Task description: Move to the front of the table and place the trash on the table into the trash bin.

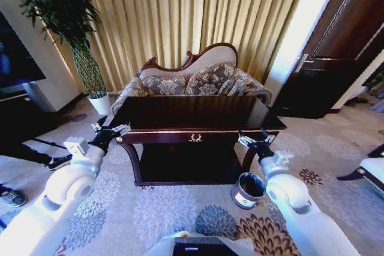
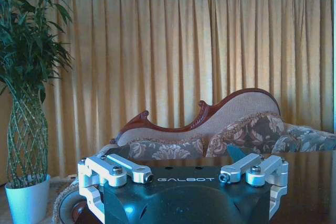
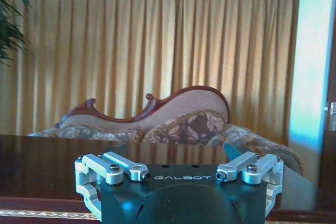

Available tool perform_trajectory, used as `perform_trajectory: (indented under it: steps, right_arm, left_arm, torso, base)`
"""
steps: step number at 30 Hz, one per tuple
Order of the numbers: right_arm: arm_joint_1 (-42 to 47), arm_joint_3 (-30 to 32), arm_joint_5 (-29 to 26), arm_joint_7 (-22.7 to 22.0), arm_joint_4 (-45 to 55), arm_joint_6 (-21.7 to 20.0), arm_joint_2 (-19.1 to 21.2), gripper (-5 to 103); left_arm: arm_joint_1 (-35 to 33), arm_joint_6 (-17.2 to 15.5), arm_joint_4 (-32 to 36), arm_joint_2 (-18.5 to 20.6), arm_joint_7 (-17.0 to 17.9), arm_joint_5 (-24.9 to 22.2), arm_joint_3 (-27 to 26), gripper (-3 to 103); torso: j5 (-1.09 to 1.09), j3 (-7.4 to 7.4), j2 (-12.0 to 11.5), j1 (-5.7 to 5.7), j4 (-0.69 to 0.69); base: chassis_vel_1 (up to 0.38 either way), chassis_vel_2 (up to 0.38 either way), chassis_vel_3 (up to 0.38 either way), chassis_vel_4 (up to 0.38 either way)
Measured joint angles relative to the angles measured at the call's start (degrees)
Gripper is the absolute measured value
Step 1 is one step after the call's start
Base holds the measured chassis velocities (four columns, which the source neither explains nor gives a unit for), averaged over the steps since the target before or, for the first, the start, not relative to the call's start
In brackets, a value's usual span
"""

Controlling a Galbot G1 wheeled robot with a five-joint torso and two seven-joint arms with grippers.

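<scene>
Robot chest panel (image 1: 198, 247) sits nearest the head camera at 6 o'clock, both arms raised ahead of it. Left gripper (image 1: 111, 130) at 9 o'clock, level with the left end of the mahogany worktop (image 1: 192, 115) and just beside its corner; fingers spread wide, holding nothing. Right gripper (image 1: 255, 142) at 3 o'clock, just beside the worktop's right front corner; fingers likewise spread wide and empty. Worktop: long, dark, glossy, centre of the head view, with a gold ornament (image 1: 195, 138) on its front rail and a low shelf (image 1: 186, 163) beneath. Trash: no bottle or paper wad can be made out on the dark reflective surface from any view; whether it lies there cannot be told. Trash bin (image 1: 248, 190): small, dark, round, white label, on the carpet at 4 o'clock, near the right front table leg and below the right gripper. Floral sofa (image 1: 192, 79) behind the worktop at 12 o'clock; potted plant (image 1: 99, 103) at 10 o'clock. Risks, as judged: a gripper clipping a table corner if the base advances; the right arm knocking the bin over when lowered; glare hiding small wads.
</scene>
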State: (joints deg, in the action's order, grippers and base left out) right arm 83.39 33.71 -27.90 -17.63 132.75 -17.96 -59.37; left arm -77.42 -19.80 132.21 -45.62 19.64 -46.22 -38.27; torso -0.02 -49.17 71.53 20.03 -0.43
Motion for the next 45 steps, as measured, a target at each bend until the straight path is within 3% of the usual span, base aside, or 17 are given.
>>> perform_trajectory:
  steps: [14, 45]
  right_arm:
    - [1.6, -0.9, 1.6, -0.3, 2.5, -0.3, -1.1, 100]
    - [1.5, -0.7, 1.9, -1.7, 2.0, 0.4, -1.2, 100]
  left_arm:
    - [0.0, 0.0, -0.3, 0.3, 0.0, 0.4, 0.7, 100]
    - [-0.9, 0.0, 0.1, 0.7, -0.1, 0.8, 0.5, 100]
  torso:
    - [0.01, -0.01, 0.0, 0.03, 0.0]
    - [0.02, -0.01, 0.0, 0.02, 0.0]
  base:
    - [0.035, -0.033, -0.041, 0.039]
    - [0.212, -0.206, -0.209, 0.209]
